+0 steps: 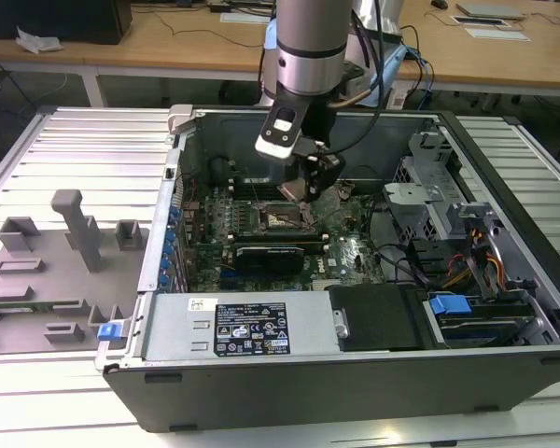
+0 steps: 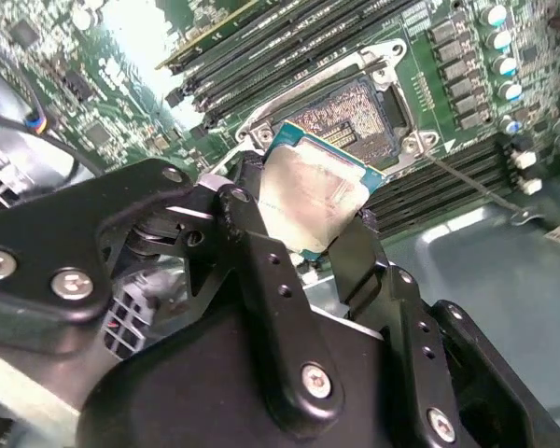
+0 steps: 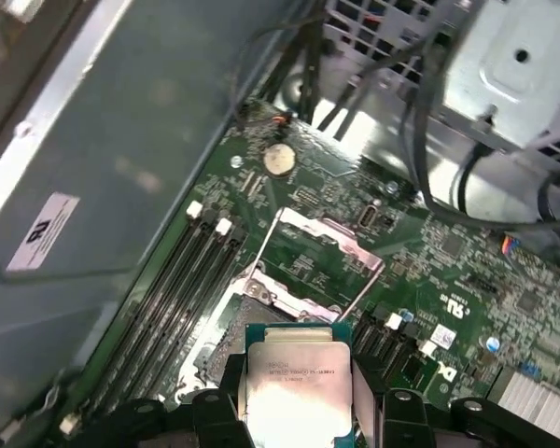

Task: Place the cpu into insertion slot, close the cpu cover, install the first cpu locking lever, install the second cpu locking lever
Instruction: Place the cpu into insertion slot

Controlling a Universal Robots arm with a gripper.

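Step 1 in hand: gripper point(image 1: 313, 189) clamped on the cpu point(image 3: 297, 390), hovering just above the open insertion slot point(image 2: 350, 112) (cpu cover point(image 3: 341, 245) tilted up beside it). Lowering it, I'd judge, demands square alignment.

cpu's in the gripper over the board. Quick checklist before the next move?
1. Grasp: ok. The gripper is shut on the cpu, pinching two opposite edges.
2. Socket empty: ok. The insertion slot shows bare contacts.
3. Cover out of the way: ok. The cpu cover stands raised off the slot.
4. Levers released: ok. The locking levers are swung up.
5. Corner or notch alignment of the cpu to the slot: cannot tell.
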